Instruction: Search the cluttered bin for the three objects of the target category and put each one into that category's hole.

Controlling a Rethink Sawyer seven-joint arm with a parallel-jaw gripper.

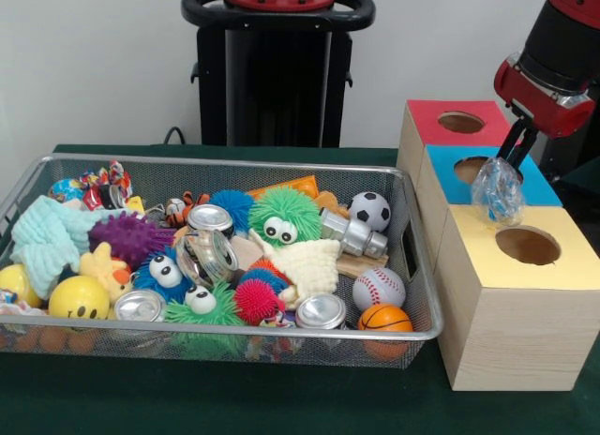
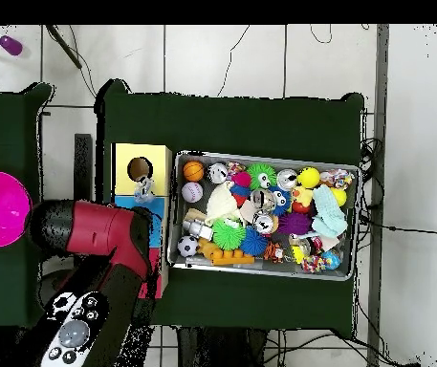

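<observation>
Currently the gripper (image 1: 515, 152) is pinched on a crumpled clear plastic bag (image 1: 498, 191), which rests where the blue and yellow box (image 1: 542, 187) tops meet, just off the blue hole (image 1: 472, 169). The bag looks floppy, so centre it over the hole, lower until its bottom is inside, then release. The yellow box (image 1: 506, 294) sits nearer, the red box (image 1: 427, 122) farther; the wire bin (image 1: 414, 266) is left.

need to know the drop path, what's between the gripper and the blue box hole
In the front view only the crumpled clear plastic item lies there, pinched by the gripper, on the blue and yellow box tops.
</observation>
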